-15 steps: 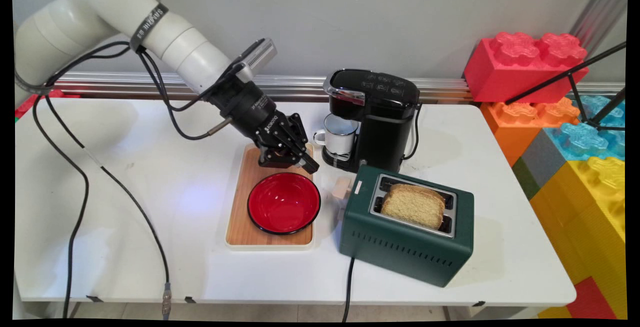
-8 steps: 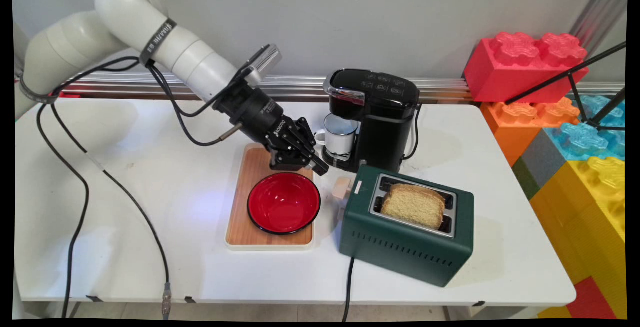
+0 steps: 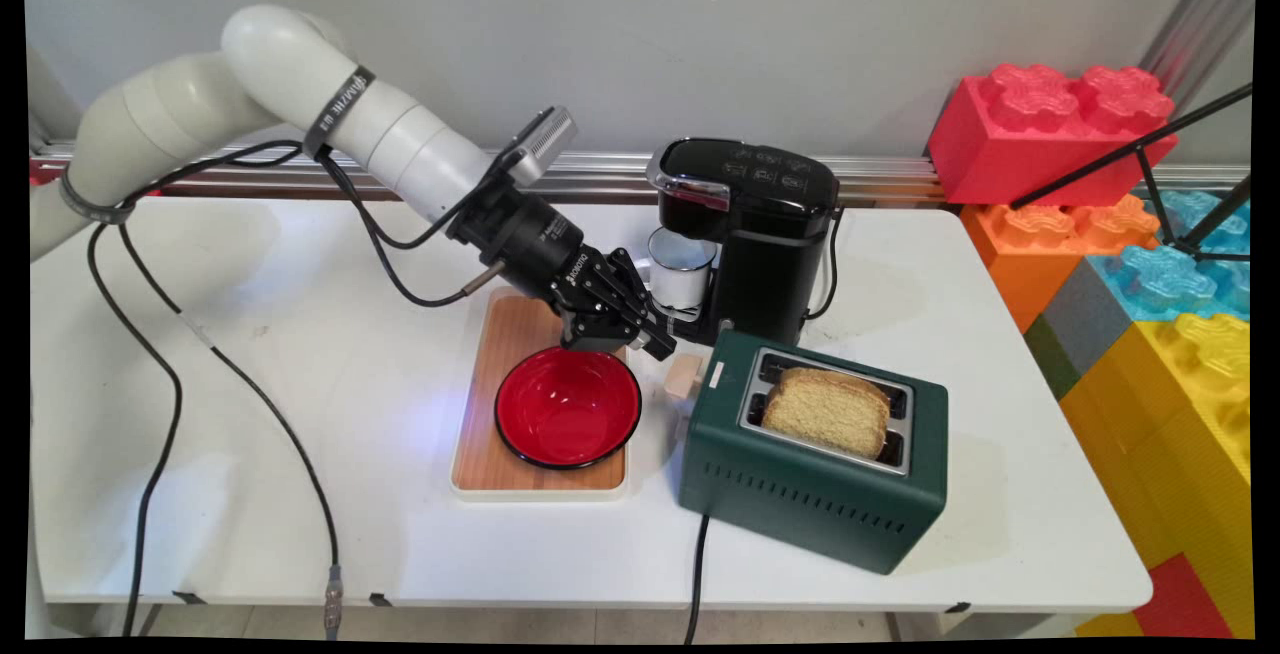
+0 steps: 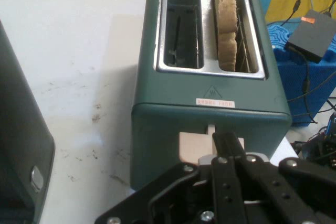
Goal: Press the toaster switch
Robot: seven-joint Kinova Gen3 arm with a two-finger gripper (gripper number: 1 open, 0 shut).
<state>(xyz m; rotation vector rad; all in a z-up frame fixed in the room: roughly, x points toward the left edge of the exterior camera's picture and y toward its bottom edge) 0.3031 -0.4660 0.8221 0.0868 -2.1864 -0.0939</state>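
1. The gripper is hanging low over the table, just beside the lever on the toaster, which lies to its lower right in the main view.
2. In the hand view the lever is sitting straight ahead of the fingers, at the middle of the toaster's near end wall.
3. The fingers are lying together, gripping nothing.
4. Bread is standing upright in one slot; the other slot is showing empty in the hand view.
5. A red bowl is resting on a wooden tray just below the gripper.
6. A mug is sitting in the coffee maker behind it.
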